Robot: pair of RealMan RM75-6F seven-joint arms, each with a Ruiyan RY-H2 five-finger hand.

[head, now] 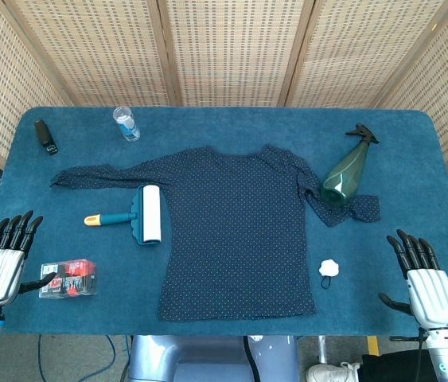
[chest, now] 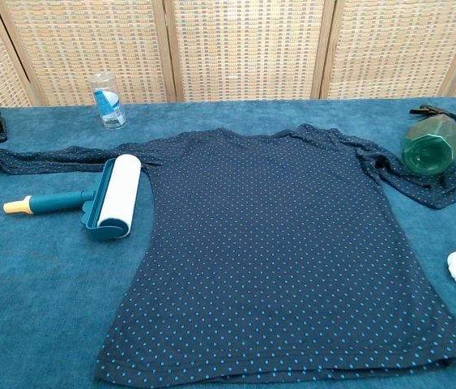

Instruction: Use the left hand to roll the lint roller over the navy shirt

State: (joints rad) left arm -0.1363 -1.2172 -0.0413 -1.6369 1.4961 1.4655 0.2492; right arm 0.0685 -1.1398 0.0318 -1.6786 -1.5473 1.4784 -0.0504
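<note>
A navy dotted shirt lies flat in the middle of the blue table, sleeves spread to both sides. The lint roller rests at the shirt's left edge, its white roll on a teal frame and its teal, yellow-tipped handle pointing left. My left hand hovers open near the table's front left corner, well away from the roller. At the front right corner my right hand hovers open, holding nothing. Neither hand shows in the chest view.
A clear box with red contents sits beside my left hand. A water bottle and a black stapler stand at the back left. A green spray bottle lies on the right sleeve. A white mask lies front right.
</note>
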